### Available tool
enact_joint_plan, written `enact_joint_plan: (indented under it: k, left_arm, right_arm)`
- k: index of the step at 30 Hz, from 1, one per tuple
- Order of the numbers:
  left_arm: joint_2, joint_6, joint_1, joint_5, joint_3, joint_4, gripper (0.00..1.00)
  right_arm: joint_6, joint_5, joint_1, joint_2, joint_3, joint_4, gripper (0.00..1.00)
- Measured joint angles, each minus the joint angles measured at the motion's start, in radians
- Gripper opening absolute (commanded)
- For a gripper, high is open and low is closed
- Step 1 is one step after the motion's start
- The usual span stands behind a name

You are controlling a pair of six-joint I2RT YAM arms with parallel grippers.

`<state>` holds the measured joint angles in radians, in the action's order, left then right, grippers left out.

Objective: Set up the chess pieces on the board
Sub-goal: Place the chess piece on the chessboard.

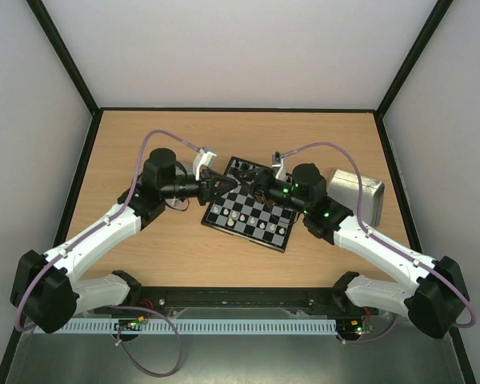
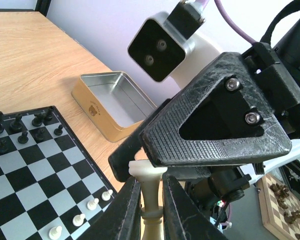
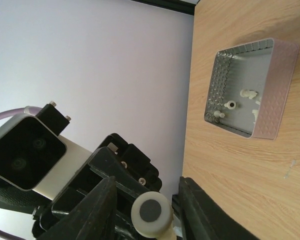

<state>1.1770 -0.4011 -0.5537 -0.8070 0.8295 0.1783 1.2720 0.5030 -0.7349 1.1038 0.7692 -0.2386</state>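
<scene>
Left wrist view: left gripper (image 2: 151, 212) fingers clamped on cream-white chess piece (image 2: 150, 184), held above far side of board (image 1: 252, 214). Right gripper (image 3: 151, 197) fingers apart, straddling piece's base, gaps either side.

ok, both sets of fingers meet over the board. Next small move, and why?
Probably close the right fingers fully on the cream piece. The left fingers are clamped on its stem. In the right wrist view its round base sits between the right fingers with a gap on each side, so it isn't gripped there yet. The left should let go only after that.
</scene>
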Motion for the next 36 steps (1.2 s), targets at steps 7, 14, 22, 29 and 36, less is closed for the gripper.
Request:
enact_joint_plan:
  k: [7,14,22,29,36]
  left_arm:
    - [0.000,-0.008,0.000,0.016,0.000,0.013,0.18]
    - [0.000,-0.055,0.000,0.037,0.000,0.023,0.57]
    - [-0.010,-0.321,-0.002,0.087,-0.131,0.260,0.57]
    - [-0.018,-0.545,-0.008,0.145,-0.203,0.490,0.59]
    - [-0.008,-0.660,-0.026,0.171,-0.209,0.659,0.42]
  right_arm:
    - [0.020,0.011,0.000,0.005,-0.006,-0.014,0.13]
    - [0.058,-0.002,0.000,0.004,-0.021,-0.072,0.10]
    - [0.179,-0.087,0.000,0.003,-0.041,-0.198,0.10]
    - [0.248,-0.132,0.000,0.002,-0.041,-0.253,0.10]
    - [0.299,-0.140,0.000,0.001,-0.048,-0.294,0.10]
